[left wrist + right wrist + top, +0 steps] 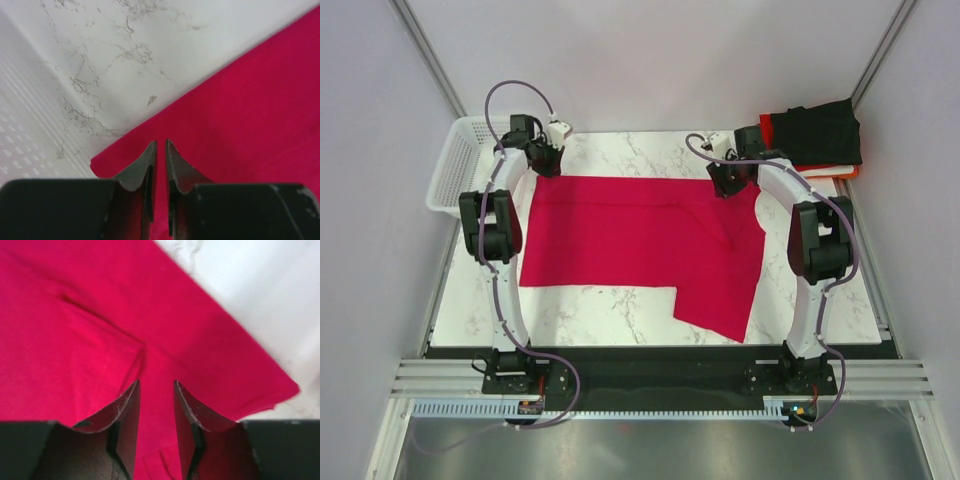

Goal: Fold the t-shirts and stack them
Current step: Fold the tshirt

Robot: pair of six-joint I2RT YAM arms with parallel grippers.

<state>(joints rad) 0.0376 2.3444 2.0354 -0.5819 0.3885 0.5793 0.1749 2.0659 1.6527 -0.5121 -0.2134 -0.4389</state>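
Pink shirt lies spread flat mid-bench. Left hand is at its 10 o'clock corner, nearly closed, can't tell if it's pinching cloth. Right hand is at the 2 o'clock corner, part open.

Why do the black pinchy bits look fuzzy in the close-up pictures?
Left wrist view: the fingers sit right by the lens, so their edges go soft; the marble table is clearer. Right wrist view: the pink t-shirt is a bit soft, and the table corner is washed out white. Top view: even light, everything fairly sharp.
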